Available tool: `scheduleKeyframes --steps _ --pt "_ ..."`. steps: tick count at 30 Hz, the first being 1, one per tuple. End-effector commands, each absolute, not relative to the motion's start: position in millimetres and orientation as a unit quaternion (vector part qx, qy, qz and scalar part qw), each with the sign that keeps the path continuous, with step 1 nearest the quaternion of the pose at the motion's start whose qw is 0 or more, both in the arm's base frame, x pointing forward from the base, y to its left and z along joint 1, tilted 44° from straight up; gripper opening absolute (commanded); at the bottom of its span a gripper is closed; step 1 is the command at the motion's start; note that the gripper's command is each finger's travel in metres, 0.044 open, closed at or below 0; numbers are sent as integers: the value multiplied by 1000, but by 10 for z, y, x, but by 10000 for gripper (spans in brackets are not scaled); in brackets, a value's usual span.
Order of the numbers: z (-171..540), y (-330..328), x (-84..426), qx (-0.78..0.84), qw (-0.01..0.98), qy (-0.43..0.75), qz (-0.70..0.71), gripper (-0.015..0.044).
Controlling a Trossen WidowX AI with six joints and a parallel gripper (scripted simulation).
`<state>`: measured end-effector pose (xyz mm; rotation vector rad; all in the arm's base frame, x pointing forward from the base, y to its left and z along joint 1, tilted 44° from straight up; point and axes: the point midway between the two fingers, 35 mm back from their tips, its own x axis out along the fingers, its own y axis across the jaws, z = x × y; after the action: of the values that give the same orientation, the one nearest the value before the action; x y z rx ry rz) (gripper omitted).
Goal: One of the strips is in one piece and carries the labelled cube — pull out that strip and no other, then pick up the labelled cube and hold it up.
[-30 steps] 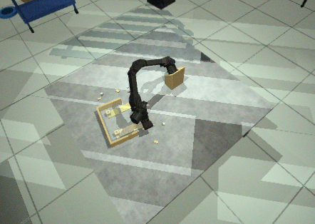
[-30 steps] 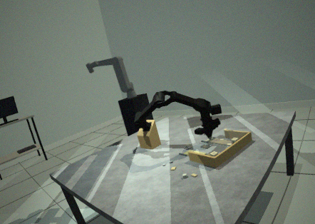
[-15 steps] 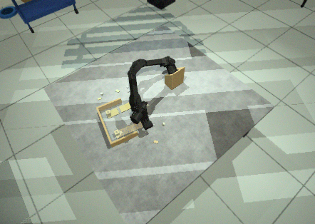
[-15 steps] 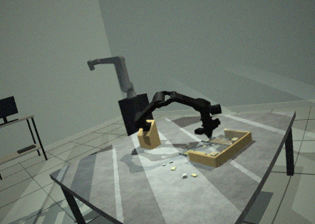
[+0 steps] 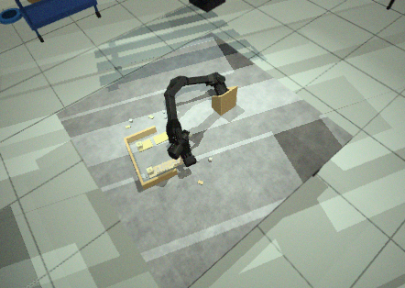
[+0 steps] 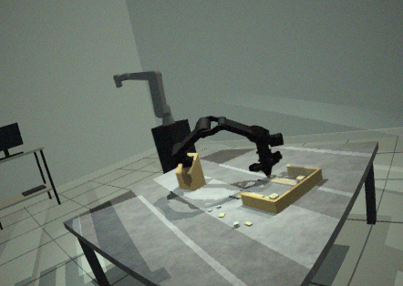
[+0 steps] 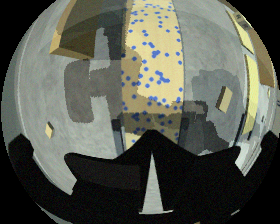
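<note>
A pale strip with blue specks (image 5: 164, 166) (image 7: 155, 60) lies inside the low wooden frame (image 5: 133, 160) (image 6: 298, 192), with a pale cube (image 5: 149, 170) near its far end. A plain yellow strip lies in two separate pieces, one piece (image 5: 161, 138) apart from the other (image 5: 146, 145), which has a second pale cube (image 5: 139, 146) beside or on it. Labels on the cubes are too small to read. My gripper (image 5: 189, 162) (image 6: 268, 175) (image 7: 151, 133) is shut and empty, pointing down over the speckled strip's near end. The fingers hide that end; contact cannot be told.
Small scraps lie around the frame, one (image 5: 200, 182) in front and one (image 7: 224, 99) between the strips in the wrist view. The frame's side wall (image 7: 72, 51) runs beside the speckled strip. A wooden block (image 5: 224, 103) (image 6: 195, 176) stands by the arm's base.
</note>
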<state>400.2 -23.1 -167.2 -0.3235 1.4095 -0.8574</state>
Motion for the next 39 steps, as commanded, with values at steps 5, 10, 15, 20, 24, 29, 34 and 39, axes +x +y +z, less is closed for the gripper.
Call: scheduleKeyframes --steps 5,10,15,20,24,29,34,39 --pt "-1720 -234 3893 -143 665 626 -382 0" --pt "-1738 -210 3818 -143 665 626 -382 0" --pt "-1754 -190 3745 -143 665 626 -382 0" --pt "-1769 -170 3675 -143 665 626 -381 0" --pt "-1781 -155 3617 -143 665 626 -381 0" --pt "-1797 -135 3543 -143 665 626 -381 0" --pt "-1812 -115 3470 -143 665 626 -381 0" --pt "-1827 -96 3399 -143 665 627 -381 0"
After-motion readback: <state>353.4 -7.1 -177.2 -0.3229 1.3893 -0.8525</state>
